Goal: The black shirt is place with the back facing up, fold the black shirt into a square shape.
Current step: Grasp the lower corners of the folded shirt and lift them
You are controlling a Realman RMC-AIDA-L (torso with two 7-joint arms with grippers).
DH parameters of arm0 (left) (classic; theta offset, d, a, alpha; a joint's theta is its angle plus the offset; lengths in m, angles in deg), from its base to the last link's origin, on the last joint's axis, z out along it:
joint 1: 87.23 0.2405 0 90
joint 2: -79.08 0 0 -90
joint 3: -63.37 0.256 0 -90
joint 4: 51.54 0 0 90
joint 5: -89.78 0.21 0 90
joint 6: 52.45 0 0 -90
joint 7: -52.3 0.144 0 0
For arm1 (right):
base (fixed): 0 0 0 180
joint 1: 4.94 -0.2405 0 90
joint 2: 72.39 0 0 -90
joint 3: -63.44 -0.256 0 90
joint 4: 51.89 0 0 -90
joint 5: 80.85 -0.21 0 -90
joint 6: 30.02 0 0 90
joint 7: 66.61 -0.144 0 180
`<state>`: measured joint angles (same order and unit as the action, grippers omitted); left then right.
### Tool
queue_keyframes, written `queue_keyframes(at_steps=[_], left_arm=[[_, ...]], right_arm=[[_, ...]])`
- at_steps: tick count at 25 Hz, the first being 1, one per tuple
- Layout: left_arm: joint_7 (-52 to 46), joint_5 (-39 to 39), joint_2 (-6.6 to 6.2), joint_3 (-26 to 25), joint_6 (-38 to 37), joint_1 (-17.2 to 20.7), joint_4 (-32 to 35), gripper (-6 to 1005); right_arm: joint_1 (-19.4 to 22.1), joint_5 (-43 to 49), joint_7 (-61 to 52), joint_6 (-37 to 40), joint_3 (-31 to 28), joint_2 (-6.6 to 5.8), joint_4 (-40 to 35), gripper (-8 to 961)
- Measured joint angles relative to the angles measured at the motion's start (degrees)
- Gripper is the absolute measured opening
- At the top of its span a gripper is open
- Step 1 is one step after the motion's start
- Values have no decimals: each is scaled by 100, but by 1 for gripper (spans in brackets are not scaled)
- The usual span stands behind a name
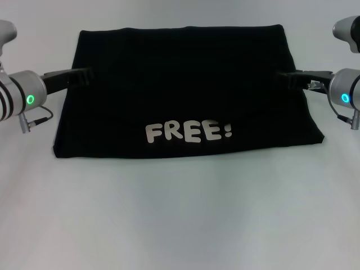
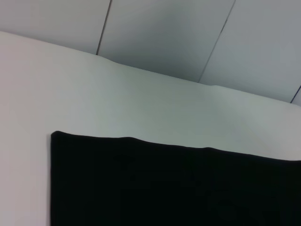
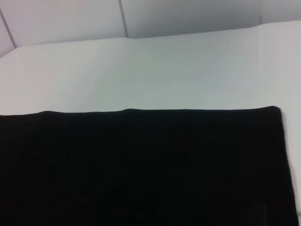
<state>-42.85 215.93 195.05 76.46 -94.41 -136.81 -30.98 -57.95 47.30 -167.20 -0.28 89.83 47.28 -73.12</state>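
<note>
left claw (image 1: pixel 84 76) tips | lost against black shirt (image 1: pixel 185 84)

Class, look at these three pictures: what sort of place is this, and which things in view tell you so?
Probably a robot test bench or lab, not a home. A plain white table holds only the black shirt with its FREE! print, the left gripper and right gripper reach its sides, and bare grey wall panels stand behind.

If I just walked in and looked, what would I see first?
You'd spot the big black shirt first, lying folded into a wide block in the middle of the white table. Pale letters spelling FREE! stand out near its front edge. Then you'd notice the robot's two tools reaching in from the sides, the left tool at the shirt's left edge and the right tool at its right edge.
</note>
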Motion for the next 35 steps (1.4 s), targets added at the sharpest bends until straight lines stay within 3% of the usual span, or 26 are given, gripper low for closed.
queue_keyframes(at_steps=[5,11,18,24,29,32,35], left_arm=[[4,-2,24,54,71,21,0,171],[12,55,33,189,122,27,14,178],[-25,61,106,410,106,36,12,186],[-136,67,180,959,22,48,19,193],[-402,31,204,1020,-206,91,203,199],[-860,28,203,1030,-945,217,689,424],[-1557,26,194,1031,-1874,393,1343,570]], right_arm=[[112,-372,44,-16,6,10,-11,527],[302,-1151,476,224,15,-18,-28,688],[353,-1351,708,531,24,-22,-31,687],[505,-1411,760,862,10,-33,-158,686],[669,-1489,760,1073,16,-85,-250,685],[746,-1492,760,1115,7,-113,-282,684],[798,-1494,757,1133,6,-132,-345,683]])
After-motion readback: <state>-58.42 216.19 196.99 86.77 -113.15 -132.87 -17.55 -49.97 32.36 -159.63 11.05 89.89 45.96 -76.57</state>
